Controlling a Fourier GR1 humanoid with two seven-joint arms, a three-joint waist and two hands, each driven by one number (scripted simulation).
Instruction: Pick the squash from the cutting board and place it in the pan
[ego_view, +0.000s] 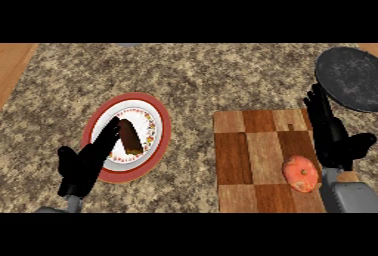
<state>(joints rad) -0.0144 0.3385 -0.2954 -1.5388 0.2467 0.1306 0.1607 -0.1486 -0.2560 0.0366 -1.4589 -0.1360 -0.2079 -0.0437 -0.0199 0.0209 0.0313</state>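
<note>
The task is at its start. The squash (300, 173) lies on the cutting board (251, 160), just left of the right hand (332, 135), whose fingers are straight and hold nothing. The pan (348, 77) lies beyond its fingertips. The left hand (87, 165) rests open over the plate (100, 125).

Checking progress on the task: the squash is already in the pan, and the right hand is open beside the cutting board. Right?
Not quite. The head view shows the squash on the cutting board, not in the pan. The right hand is open beside the board.
</note>
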